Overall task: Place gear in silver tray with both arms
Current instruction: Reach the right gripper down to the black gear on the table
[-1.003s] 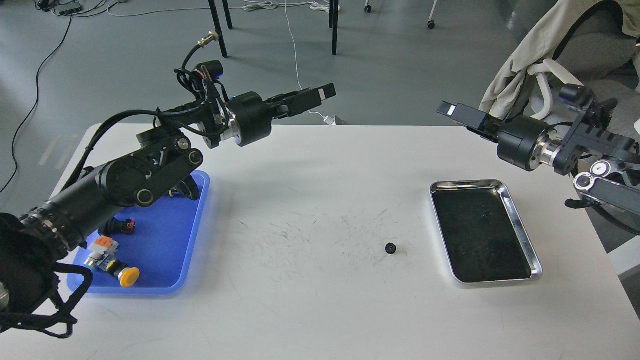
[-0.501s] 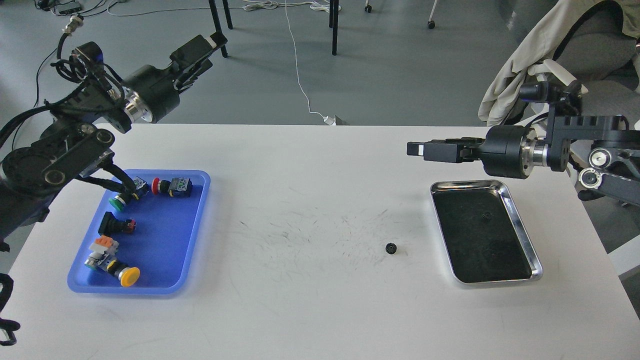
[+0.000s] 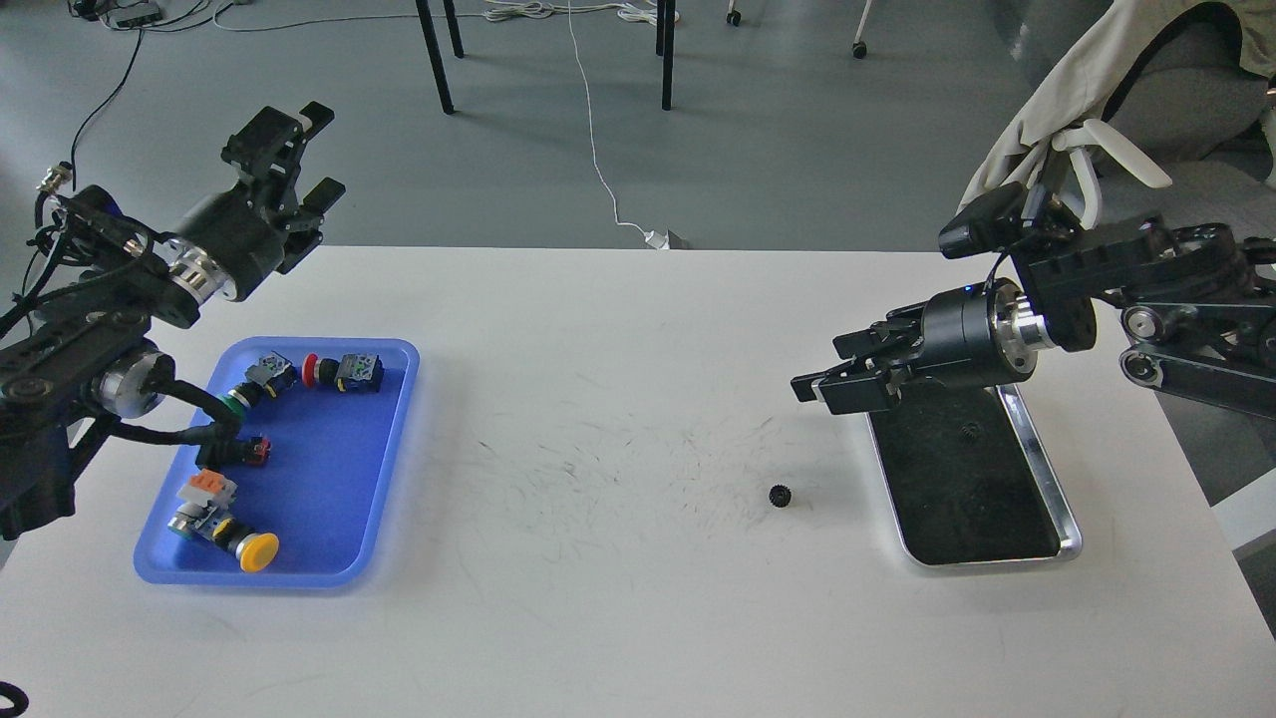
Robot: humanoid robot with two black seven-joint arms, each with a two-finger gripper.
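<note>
A small black gear (image 3: 780,495) lies on the white table, just left of the silver tray (image 3: 997,560). A small dark gear-like spot (image 3: 967,432) shows on the tray's dark bottom. My right gripper (image 3: 817,366) is open and empty. It hangs over the tray's far left corner, above and a little right of the gear and apart from it. My left gripper (image 3: 324,150) is open and empty, raised beyond the table's far left edge, far from the gear.
A blue plastic tray (image 3: 329,479) at the left holds several push buttons and switches, among them a yellow one (image 3: 257,550). A chair with a beige cloth (image 3: 1057,90) stands behind the right arm. Table legs and cables are on the floor behind.
My left gripper swung back and left, away from the table's middle, and now shows open. My right gripper came down and left over the silver tray's far left corner, closer to the gear.
</note>
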